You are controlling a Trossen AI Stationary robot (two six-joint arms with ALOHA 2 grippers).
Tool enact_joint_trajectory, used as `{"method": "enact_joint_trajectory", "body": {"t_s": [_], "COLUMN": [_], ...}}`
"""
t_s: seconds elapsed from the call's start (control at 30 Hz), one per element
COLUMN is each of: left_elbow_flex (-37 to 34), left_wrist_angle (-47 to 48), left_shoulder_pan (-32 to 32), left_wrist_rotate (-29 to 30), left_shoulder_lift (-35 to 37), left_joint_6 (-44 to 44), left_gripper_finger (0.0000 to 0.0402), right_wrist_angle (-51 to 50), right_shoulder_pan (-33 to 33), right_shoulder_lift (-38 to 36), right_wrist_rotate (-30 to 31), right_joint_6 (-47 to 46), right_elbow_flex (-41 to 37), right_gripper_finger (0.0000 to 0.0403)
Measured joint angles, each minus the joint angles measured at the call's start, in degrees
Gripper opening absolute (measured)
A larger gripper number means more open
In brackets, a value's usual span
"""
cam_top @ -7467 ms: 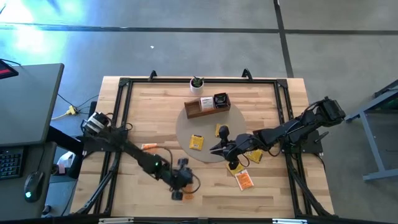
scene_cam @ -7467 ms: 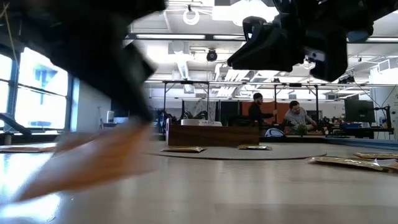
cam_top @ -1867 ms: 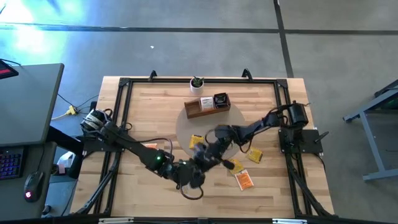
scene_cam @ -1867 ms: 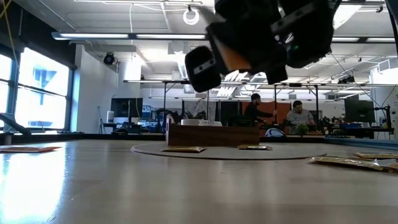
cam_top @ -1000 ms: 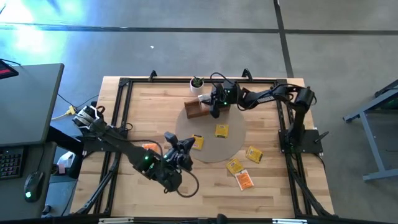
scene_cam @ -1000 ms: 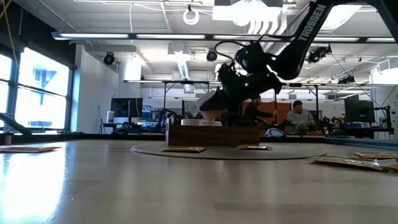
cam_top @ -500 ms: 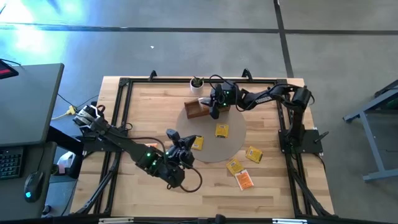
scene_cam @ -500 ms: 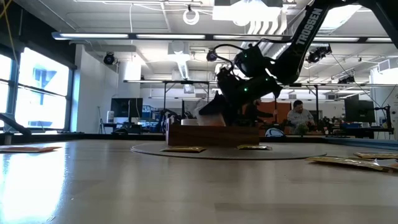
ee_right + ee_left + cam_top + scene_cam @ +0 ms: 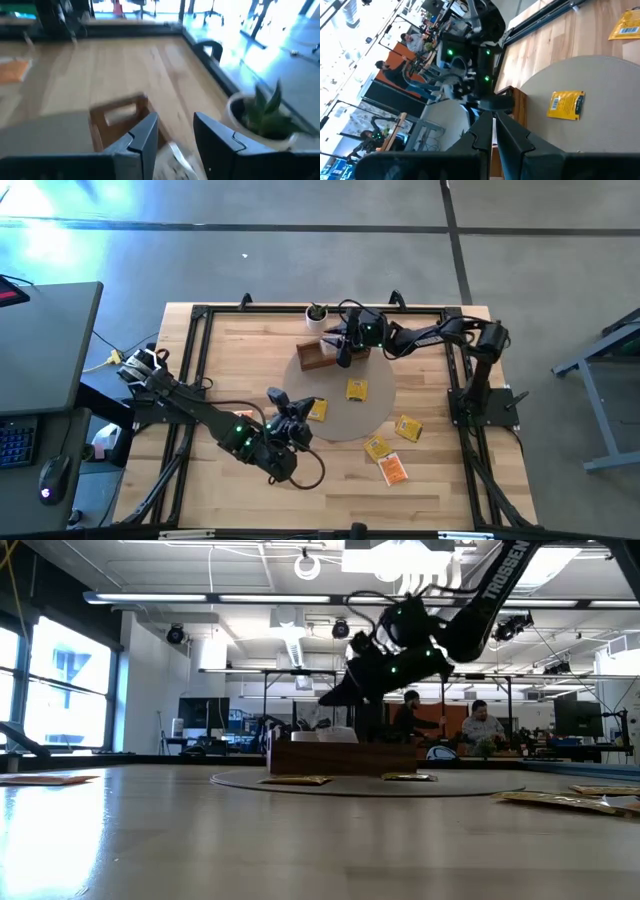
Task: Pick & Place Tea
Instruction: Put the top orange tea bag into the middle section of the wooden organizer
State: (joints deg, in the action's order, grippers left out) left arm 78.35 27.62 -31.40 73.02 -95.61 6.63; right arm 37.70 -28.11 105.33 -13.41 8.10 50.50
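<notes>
One pale sachet (image 9: 337, 734) tops the wooden tray (image 9: 345, 756).

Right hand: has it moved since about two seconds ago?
Yes. The right hand went from the round grey mat's near edge to over the brown wooden tray.

Location type: open-plan robotics lab or workshop.

Evidence, high view: a wooden worktop (image 9: 250, 345) edged by a black metal frame (image 9: 200, 315) stands on a bare concrete floor (image 9: 300, 260) marked with dark lines. A grey desk (image 9: 40, 350) beside it carries a keyboard (image 9: 15, 442) and a mouse (image 9: 50, 477).

Evidence, low view: exposed ceiling ducts (image 9: 290, 645) and strip lights (image 9: 150, 598), tall windows (image 9: 60, 690) on one side, and further black rig frames (image 9: 300, 675) at the rear. 2 people (image 9: 480, 725) work at benches beside a monitor (image 9: 575, 718).

Evidence, left wrist view: more framed stations and people (image 9: 410, 40) in the room behind.
</notes>
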Motion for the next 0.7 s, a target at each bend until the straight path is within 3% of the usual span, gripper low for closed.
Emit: {"method": "enact_joint_trajectory", "body": {"t_s": [0.17,0.27,0.57,0.7], "left_elbow_flex": [0.00,0.00,-0.06,-1.85], "left_wrist_angle": [2.01,8.46,46.87,56.94], "left_shoulder_pan": [-0.12,-0.13,-0.11,-0.11], "left_wrist_rotate": [1.53,0.46,-16.92,-27.78], "left_shoulder_lift": [0.00,0.34,7.83,8.22], "left_joint_6": [-1.11,-7.45,-54.85,-65.92], "left_gripper_finger": [0.0021,0.0021,0.0021,0.0021], "right_wrist_angle": [-4.97,-12.95,-44.03,-50.60], "right_shoulder_pan": [0.95,3.26,17.62,25.79], "right_shoulder_lift": [-6.29,-11.43,-26.78,-28.76], "right_wrist_rotate": [0.09,0.17,7.78,8.65], "right_joint_6": [0.14,2.49,5.24,-0.12], "right_elbow_flex": [0.02,0.02,0.04,0.04], "right_gripper_finger": [0.0121,0.0113,0.0081,0.0079]}}
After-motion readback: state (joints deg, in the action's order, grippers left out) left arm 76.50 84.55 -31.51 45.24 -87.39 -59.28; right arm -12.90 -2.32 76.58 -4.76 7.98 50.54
